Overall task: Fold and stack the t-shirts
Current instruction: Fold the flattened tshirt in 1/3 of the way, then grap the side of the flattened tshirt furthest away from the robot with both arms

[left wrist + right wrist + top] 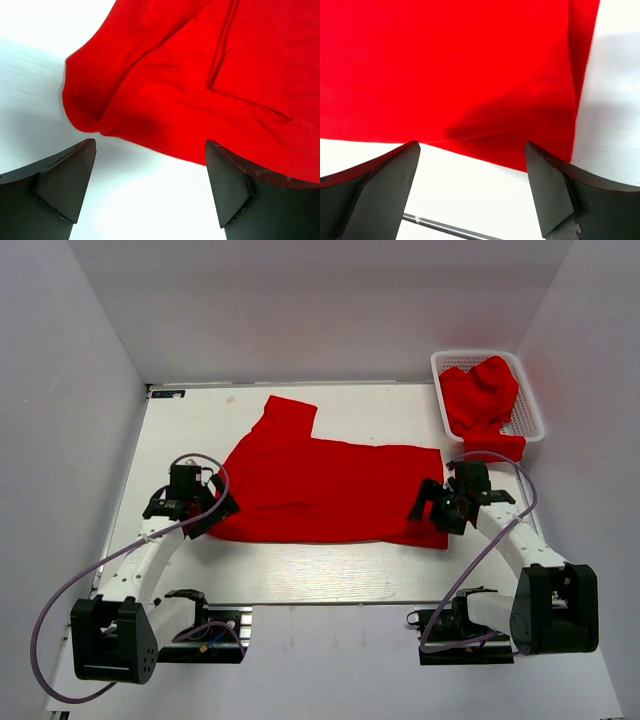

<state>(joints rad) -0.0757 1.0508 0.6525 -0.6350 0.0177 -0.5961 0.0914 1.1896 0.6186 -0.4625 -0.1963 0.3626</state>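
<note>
Early stage: one t-shirt (330, 490) spread mid-table, no fold finished; left gripper (213, 510) and right gripper (430, 504) gape empty at its near corners; crumpled t-shirts (480, 390) wait in the far-right-corner basket (530, 412).

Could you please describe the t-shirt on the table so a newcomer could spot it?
On the white table, at its middle, a red t-shirt lies spread out, one sleeve pointing to the far edge. Unlike the red cloth bunched in the white basket at the far right corner, it is flat.
</note>
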